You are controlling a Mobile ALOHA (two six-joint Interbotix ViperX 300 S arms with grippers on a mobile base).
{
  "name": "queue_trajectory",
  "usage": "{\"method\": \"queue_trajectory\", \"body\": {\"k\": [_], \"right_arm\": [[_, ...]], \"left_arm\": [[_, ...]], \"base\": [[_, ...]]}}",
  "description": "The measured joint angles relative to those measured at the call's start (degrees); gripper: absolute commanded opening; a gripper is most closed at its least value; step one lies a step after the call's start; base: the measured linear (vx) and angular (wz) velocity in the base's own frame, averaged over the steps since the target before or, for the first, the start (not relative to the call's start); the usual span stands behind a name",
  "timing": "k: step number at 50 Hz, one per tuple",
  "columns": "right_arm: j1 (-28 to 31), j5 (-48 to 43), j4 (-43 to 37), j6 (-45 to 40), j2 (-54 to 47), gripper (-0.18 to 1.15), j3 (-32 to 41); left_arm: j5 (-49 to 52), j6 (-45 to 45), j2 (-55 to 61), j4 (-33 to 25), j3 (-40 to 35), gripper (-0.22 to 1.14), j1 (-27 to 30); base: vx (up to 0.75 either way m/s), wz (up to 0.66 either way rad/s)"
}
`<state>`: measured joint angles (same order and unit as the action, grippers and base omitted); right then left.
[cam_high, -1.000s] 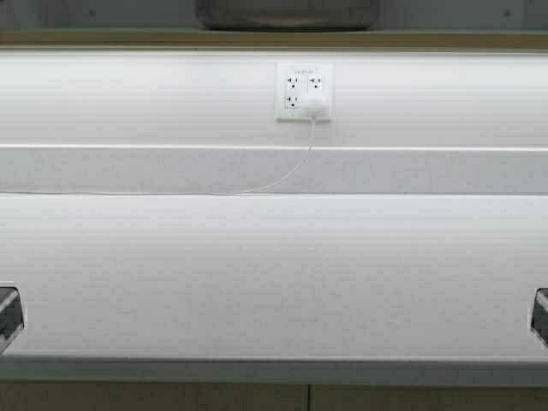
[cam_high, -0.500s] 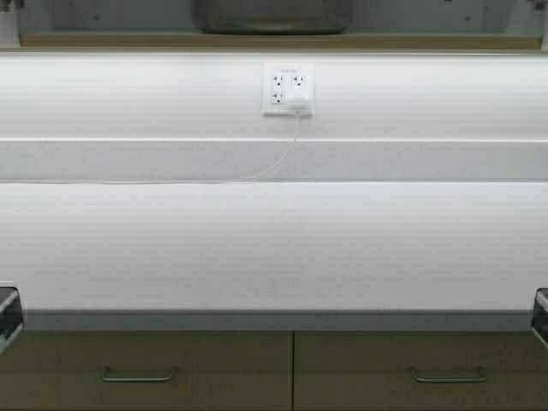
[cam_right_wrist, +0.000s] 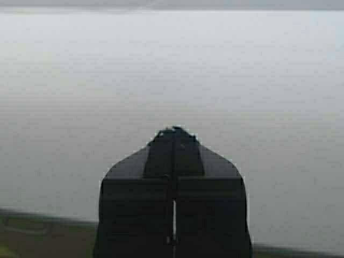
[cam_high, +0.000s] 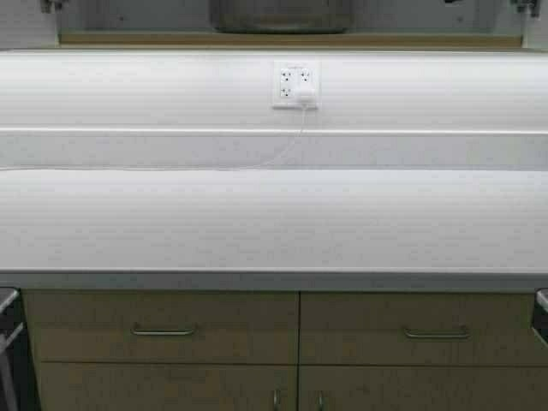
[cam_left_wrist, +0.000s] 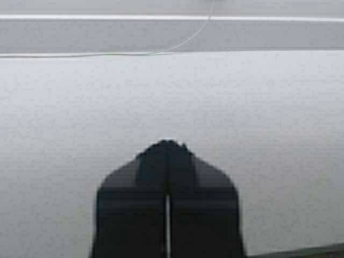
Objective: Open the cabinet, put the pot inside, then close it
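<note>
The dark grey pot (cam_high: 282, 15) stands inside the cabinet (cam_high: 154, 38) at the top of the high view. Only its lower part shows. Of the cabinet I see only the tan bottom edge, some pale grey inside and parts of its open doors at the top corners. My left gripper (cam_left_wrist: 167, 144) is shut and empty, held above the white countertop (cam_left_wrist: 269, 134). My right gripper (cam_right_wrist: 173, 130) is also shut and empty, above the countertop (cam_right_wrist: 269, 80) near its front edge. In the high view both arms show only as dark parts at the lower left (cam_high: 8, 334) and lower right (cam_high: 541, 315) edges.
A white wall outlet (cam_high: 295, 84) with a plug and a thin white cord (cam_high: 282, 154) is on the backsplash. Tan floor-standing drawers with bar handles (cam_high: 163, 330) (cam_high: 437, 333) run below the counter's front edge (cam_high: 274, 281).
The robot has backed away from the counter: the counter's front edge has risen in the high view and the drawers below have come into sight. Both grippers stay shut.
</note>
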<state>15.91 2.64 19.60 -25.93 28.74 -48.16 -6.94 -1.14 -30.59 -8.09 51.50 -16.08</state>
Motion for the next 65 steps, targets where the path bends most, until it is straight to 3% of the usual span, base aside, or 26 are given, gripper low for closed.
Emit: {"method": "queue_trajectory", "body": {"k": [14, 27, 39, 49, 59, 65], "right_arm": [[-5.7, 4.2, 1.7, 2.2, 5.1, 0.07, 1.3], [-19.1, 9.1, 3.3, 7.1, 12.7, 0.07, 4.4], [-31.0, 7.1, 3.2, 7.0, 9.7, 0.06, 9.1], [-37.6, 4.2, 2.8, 5.5, 0.8, 0.06, 17.2], [-37.7, 3.4, 2.8, 5.4, -11.2, 0.06, 29.4], [-37.8, 3.9, 2.8, 5.4, -17.3, 0.06, 35.3]], "left_arm": [[6.1, -0.6, -4.1, 0.7, -0.8, 0.03, 11.4], [14.7, -0.6, -10.7, 6.1, -3.9, 0.03, 28.9], [16.8, -0.4, -9.7, 11.4, -12.1, 0.03, 41.6], [17.1, 1.3, -1.0, 11.4, -24.1, 0.03, 45.2], [16.0, 4.2, 13.0, 9.9, -38.3, 0.04, 44.6], [15.9, 4.5, 19.3, 9.5, -43.2, 0.04, 42.0]], "base": [[-0.22, -0.05], [-0.21, -0.09], [-0.16, 0.02], [-0.10, 0.05], [-0.07, 0.05], [-0.03, 0.02]]}}
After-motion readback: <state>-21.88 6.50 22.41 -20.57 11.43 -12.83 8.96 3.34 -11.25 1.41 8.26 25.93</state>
